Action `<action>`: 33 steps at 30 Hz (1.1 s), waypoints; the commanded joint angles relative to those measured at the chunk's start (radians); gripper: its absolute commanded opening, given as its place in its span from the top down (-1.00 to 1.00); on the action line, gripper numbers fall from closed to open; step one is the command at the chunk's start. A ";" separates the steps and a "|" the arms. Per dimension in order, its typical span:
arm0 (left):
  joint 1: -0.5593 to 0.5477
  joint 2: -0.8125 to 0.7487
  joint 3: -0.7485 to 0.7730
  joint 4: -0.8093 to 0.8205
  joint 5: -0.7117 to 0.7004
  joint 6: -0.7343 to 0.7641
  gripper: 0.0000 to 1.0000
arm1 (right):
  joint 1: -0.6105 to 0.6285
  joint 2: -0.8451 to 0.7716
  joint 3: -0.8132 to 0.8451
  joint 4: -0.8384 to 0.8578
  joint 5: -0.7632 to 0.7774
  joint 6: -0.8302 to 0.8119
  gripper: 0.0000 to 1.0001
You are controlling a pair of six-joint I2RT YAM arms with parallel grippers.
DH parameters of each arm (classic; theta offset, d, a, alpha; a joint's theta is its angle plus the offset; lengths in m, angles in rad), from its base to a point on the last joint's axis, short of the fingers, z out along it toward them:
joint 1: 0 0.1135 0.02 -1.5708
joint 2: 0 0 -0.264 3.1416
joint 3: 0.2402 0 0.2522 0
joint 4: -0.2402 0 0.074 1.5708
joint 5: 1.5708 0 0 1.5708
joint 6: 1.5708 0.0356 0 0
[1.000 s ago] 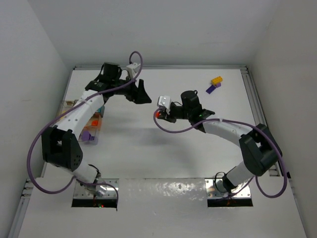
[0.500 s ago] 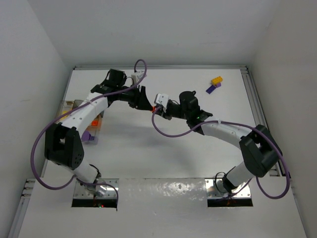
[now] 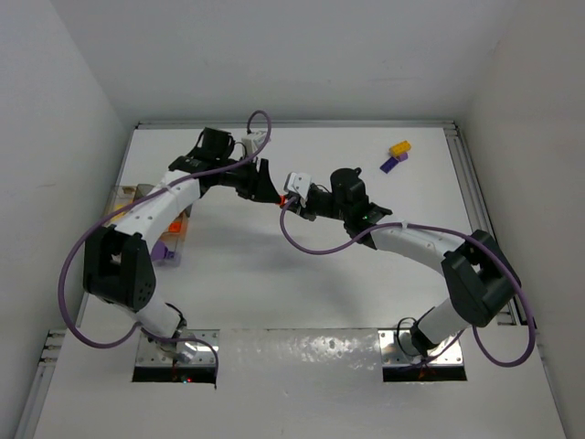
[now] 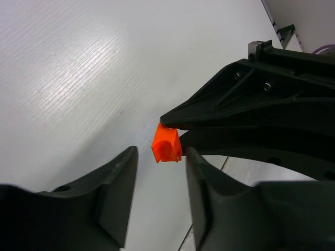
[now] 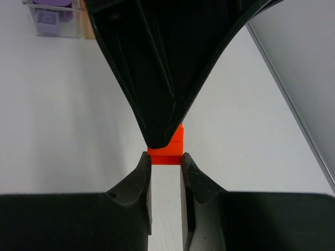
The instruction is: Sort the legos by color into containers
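At nine o'clock on the white table [image 3: 302, 283] sits the small clear plastic tray of compartments [image 3: 179, 236], with orange and purple pieces showing inside it beside the left arm [image 3: 151, 208]. Near the table's middle, a little toward twelve o'clock, the left gripper [image 4: 161, 150] brackets a small orange plastic lego brick [image 4: 166, 146]. Its jaws are partly drawn in, yet a strip of table shows between one finger and the brick, so it does not look clamped. The brick appears held above the table, pinched from its three o'clock side by the right gripper [image 5: 165, 157], whose jaws are closed tight on it. Far off at one o'clock lie a yellow brick [image 3: 399, 147] and a purple brick [image 3: 393, 164], touching and unsorted. This looks like a hand-over of the orange piece between the arms. Next, I judge, the left jaws must close fully before the right lets go, then carry the brick over to nine o'clock and the orange compartment.
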 commanded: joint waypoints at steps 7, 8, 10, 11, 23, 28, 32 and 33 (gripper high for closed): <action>-0.008 0.000 -0.001 0.023 0.000 -0.014 0.53 | 0.011 -0.019 0.021 0.041 -0.031 -0.005 1.00; -0.008 0.000 -0.006 0.026 0.001 -0.015 0.55 | 0.011 -0.021 0.019 0.042 -0.033 -0.005 1.00; -0.008 -0.001 -0.012 0.043 0.018 -0.032 0.62 | 0.012 -0.019 0.017 0.042 -0.037 -0.008 1.00; -0.008 -0.001 -0.014 0.052 0.018 -0.038 0.62 | 0.014 -0.019 0.017 0.042 -0.039 -0.013 1.00; 0.039 -0.006 0.066 -0.081 -0.014 0.090 1.00 | 0.008 -0.033 -0.087 -0.044 0.088 -0.068 1.00; 0.047 -0.017 0.057 -0.113 -0.019 0.115 1.00 | -0.001 -0.036 -0.114 -0.050 0.120 -0.054 1.00; 0.050 -0.021 0.054 -0.126 -0.025 0.127 1.00 | -0.012 -0.036 -0.121 -0.050 0.134 -0.051 1.00; 0.051 -0.023 0.054 -0.132 -0.026 0.133 1.00 | -0.017 -0.038 -0.124 -0.053 0.136 -0.056 1.00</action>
